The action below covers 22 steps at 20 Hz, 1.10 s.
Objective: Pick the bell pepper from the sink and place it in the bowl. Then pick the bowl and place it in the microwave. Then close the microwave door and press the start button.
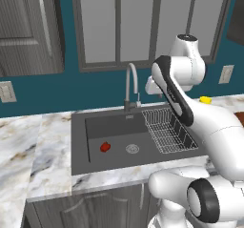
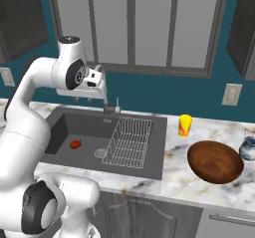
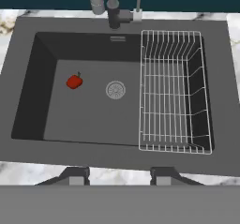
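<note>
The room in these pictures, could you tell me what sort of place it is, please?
Most likely a home kitchen: a dark sink with a faucet and wire rack set in a marble counter, with cabinets above.

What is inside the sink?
In the sink lie a small red bell pepper, a round steel drain and a wire rack. Nothing covers them; the rack looks empty.
</note>
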### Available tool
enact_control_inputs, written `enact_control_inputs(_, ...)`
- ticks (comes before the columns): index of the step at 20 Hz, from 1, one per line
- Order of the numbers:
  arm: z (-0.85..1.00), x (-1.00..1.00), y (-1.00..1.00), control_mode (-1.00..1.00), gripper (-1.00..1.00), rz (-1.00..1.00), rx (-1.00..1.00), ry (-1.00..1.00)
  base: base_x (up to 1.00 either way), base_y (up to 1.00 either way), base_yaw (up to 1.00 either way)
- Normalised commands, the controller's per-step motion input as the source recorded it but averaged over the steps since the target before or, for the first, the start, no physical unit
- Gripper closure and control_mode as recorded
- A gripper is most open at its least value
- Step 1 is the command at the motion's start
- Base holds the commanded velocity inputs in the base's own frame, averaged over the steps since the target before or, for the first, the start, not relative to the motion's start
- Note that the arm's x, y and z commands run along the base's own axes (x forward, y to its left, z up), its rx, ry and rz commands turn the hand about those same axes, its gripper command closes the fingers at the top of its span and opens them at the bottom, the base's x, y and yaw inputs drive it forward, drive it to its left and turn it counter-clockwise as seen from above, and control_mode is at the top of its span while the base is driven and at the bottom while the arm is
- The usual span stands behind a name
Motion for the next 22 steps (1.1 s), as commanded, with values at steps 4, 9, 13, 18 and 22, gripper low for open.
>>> enact_control_inputs(4, -0.06, -0.27, 0.0, -1.0, -1.0, 0.0, 0.0, 0.0, 0.0, 0.0, 0.0)
enact_control_inputs(9, -0.47, -0.54, 0.22, -1.0, -1.0, 0.0, -0.05, 0.0, 0.0, 0.0, 0.0)
enact_control_inputs(13, -0.73, -0.29, 0.66, -1.0, -1.0, 0.0, 0.0, 0.0, 0.0, 0.0, 0.0)
enact_control_inputs(18, -0.79, 0.0, 0.87, -1.0, -1.0, 0.0, 0.0, 0.0, 0.0, 0.0, 0.0)
enact_control_inputs(22, -0.61, 0.12, 0.81, -1.0, -1.0, 0.0, 0.0, 0.01, 0.0, 0.0, 0.0)
